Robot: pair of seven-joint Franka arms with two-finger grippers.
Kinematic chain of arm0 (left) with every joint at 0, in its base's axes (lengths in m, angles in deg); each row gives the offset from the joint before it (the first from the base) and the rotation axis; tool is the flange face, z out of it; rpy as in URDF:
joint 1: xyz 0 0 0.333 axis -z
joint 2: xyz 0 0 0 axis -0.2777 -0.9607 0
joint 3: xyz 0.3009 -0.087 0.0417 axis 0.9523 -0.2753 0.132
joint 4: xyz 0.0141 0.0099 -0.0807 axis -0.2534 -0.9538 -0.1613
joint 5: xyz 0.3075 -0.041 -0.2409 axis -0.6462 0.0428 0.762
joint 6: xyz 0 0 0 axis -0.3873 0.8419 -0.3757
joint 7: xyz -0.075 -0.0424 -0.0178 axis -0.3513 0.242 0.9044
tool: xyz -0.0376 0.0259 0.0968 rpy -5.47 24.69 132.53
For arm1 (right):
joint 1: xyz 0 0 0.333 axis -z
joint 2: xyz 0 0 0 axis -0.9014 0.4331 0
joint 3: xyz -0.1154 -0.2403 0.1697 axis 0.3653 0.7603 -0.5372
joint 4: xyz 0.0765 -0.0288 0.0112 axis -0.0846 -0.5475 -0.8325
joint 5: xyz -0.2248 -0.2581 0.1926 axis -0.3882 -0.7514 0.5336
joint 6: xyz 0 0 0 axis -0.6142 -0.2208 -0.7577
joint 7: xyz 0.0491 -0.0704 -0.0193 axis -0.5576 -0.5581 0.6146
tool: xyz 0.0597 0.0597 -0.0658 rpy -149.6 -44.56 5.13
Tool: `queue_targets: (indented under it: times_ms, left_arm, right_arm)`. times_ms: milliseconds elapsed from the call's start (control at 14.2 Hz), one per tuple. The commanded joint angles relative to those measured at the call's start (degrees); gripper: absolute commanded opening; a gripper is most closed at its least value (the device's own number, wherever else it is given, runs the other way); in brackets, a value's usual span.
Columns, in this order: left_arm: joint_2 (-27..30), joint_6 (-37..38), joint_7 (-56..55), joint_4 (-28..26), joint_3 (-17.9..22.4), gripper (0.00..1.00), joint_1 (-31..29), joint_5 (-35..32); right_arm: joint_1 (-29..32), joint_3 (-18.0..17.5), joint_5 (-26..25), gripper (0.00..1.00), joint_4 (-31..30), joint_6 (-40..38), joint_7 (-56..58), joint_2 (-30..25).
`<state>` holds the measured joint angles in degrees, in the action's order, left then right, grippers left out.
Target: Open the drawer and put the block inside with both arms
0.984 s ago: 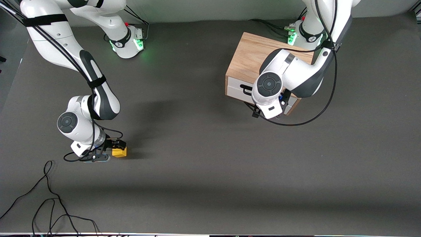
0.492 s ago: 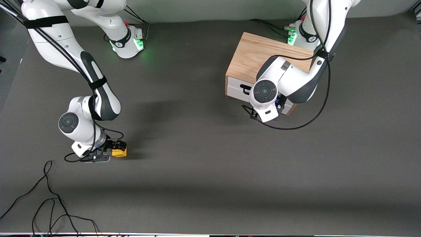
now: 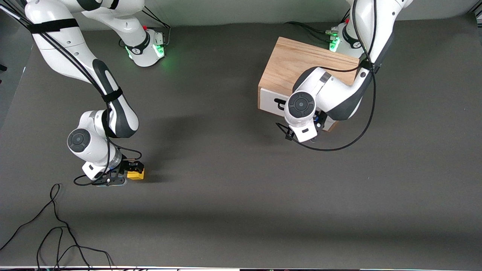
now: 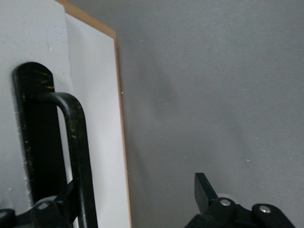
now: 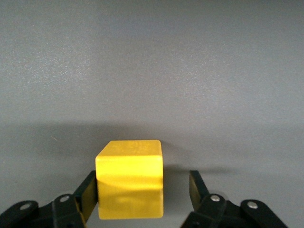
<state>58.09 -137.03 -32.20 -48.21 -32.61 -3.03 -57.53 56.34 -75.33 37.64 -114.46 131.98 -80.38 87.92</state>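
Note:
The small yellow block (image 3: 136,174) sits on the grey table near the right arm's end. My right gripper (image 3: 130,170) is down at the table, open around the block (image 5: 130,183). One finger (image 5: 88,190) touches the block and the other finger (image 5: 196,187) stands a gap away. The oak cabinet (image 3: 297,60) stands near the left arm's base. Its white drawer front (image 3: 268,101) with the black bar handle (image 3: 280,103) looks shut. My left gripper (image 4: 135,192) is open in front of the drawer, with the handle (image 4: 76,142) close to one finger.
Loose black cables (image 3: 56,226) lie on the table near the front camera at the right arm's end. A black cable (image 3: 339,139) hangs from the left arm in a loop in front of the cabinet. The table is a dark grey mat (image 3: 226,169).
The left wrist has moved down in front of the drawer and a little toward the right arm's end. The right gripper has begun to close around the block.

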Motion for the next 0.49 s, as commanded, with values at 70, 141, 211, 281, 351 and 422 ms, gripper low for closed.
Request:
queue_targets:
  times_ms: [70, 141, 211, 281, 351, 422]
  left_arm:
    - [-3.96, 0.05, -1.33, 6.84, -0.04, 1.00, 0.27, -2.11]
    - [-5.02, 0.14, -1.33, 8.43, -0.04, 1.00, 0.27, -2.54]
    - [-5.90, 0.14, -1.42, 10.09, -0.04, 1.00, 0.27, -2.89]
    - [-6.78, 0.14, -1.33, 11.42, -0.04, 1.00, 0.27, -2.98]
    - [-7.48, 0.06, -1.33, 12.56, 0.04, 1.00, 0.27, -3.07]
    - [-8.10, -0.21, -1.33, 13.44, -0.04, 1.00, 0.44, -3.25]
  right_arm:
    - [0.00, -0.05, 0.29, 0.89, 0.62, 1.60, 0.96, 0.79]
    - [0.09, -0.05, 0.29, 0.89, 0.36, 2.12, 0.96, 0.87]
    - [0.00, -0.05, 0.29, 0.89, 0.27, 2.65, 0.96, 1.22]
    - [0.00, -0.05, 0.29, 0.89, 0.27, 2.65, 0.96, 1.31]
    - [0.00, -0.05, 0.29, 0.86, 0.27, 2.65, 0.96, 1.40]
    - [0.09, -0.05, 0.29, 0.83, 0.27, 2.74, 0.96, 1.40]
